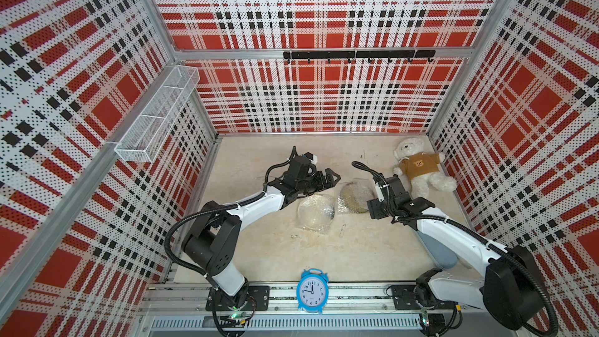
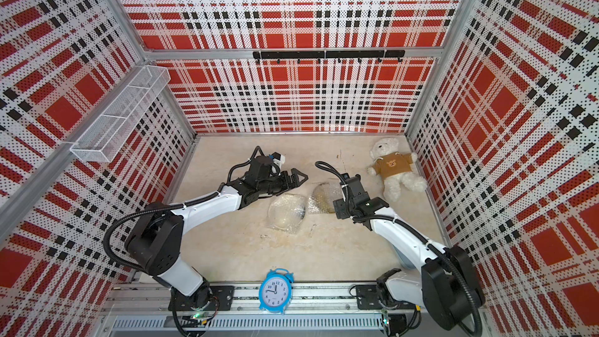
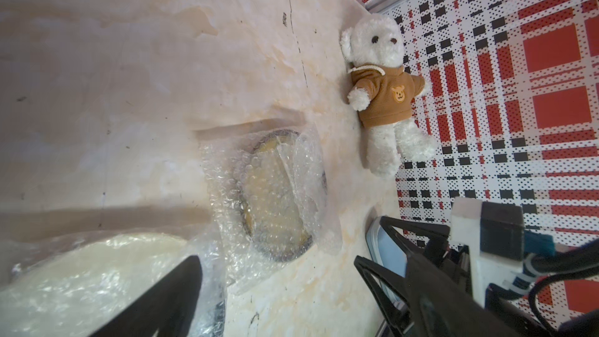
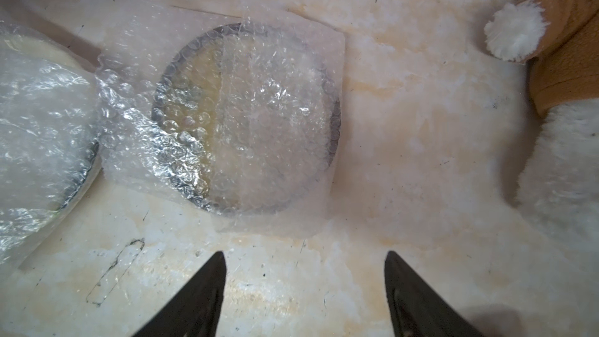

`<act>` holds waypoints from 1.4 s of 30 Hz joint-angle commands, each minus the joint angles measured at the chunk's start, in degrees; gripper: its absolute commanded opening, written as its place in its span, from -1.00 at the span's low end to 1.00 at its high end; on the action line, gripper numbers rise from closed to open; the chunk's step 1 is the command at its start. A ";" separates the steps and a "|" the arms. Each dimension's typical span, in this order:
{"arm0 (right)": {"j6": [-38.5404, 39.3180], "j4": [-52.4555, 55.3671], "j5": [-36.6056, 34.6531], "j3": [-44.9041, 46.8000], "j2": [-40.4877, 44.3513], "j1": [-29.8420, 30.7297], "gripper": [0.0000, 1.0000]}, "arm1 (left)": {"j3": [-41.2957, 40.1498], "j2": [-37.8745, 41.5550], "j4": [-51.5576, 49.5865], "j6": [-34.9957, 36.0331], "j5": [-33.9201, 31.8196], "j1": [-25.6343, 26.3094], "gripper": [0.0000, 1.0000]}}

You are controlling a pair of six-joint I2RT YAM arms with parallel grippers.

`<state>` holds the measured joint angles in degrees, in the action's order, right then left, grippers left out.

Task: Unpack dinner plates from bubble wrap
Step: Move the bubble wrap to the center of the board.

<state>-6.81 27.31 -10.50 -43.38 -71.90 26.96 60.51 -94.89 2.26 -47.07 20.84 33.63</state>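
Note:
Two wrapped dinner plates lie mid-table in both top views. The yellow one with a black rim (image 1: 355, 197) (image 4: 246, 118) sits under crinkly clear bubble wrap (image 4: 136, 131). A cream one (image 1: 316, 212) (image 3: 81, 273) lies beside it in its own bubble wrap (image 2: 287, 212). My left gripper (image 1: 335, 176) (image 3: 275, 258) hangs open above the table just behind the cream plate, holding nothing. My right gripper (image 4: 304, 254) is open over bare table at the near edge of the yellow plate's wrap, not touching it.
A white teddy bear (image 1: 421, 170) in a brown shirt lies at the back right, close to the right arm. A blue alarm clock (image 1: 312, 291) stands at the front edge. A wire basket (image 1: 158, 115) hangs on the left wall, a hook rail (image 1: 359, 55) on the back wall.

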 commanded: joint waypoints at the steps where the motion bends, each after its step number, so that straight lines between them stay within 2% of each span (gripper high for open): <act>1: 0.49 -2.95 2.39 -0.77 -1.78 0.35 0.64 | 2.14 -0.99 1.08 -0.39 1.33 0.00 0.97; 10: -2.05 -4.63 1.54 -2.86 -7.24 1.91 0.69 | 1.55 -1.78 -1.94 4.24 1.65 -3.81 0.96; 15: -2.58 -6.82 1.32 -3.70 -10.10 1.96 0.68 | 3.91 -1.91 -8.32 9.58 -1.76 -3.66 0.97; 29: -3.59 -12.11 -1.03 -8.35 -21.59 1.71 0.49 | 4.76 -1.96 -8.63 10.62 -0.97 -6.29 0.99; 42: -10.34 -16.24 -2.37 -13.18 -31.47 -0.48 0.50 | 9.02 -5.42 -10.69 13.10 -0.19 -7.33 0.99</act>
<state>-14.33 14.06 -11.49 -55.37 -101.32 27.11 68.03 -98.85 -6.98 -35.27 20.34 26.85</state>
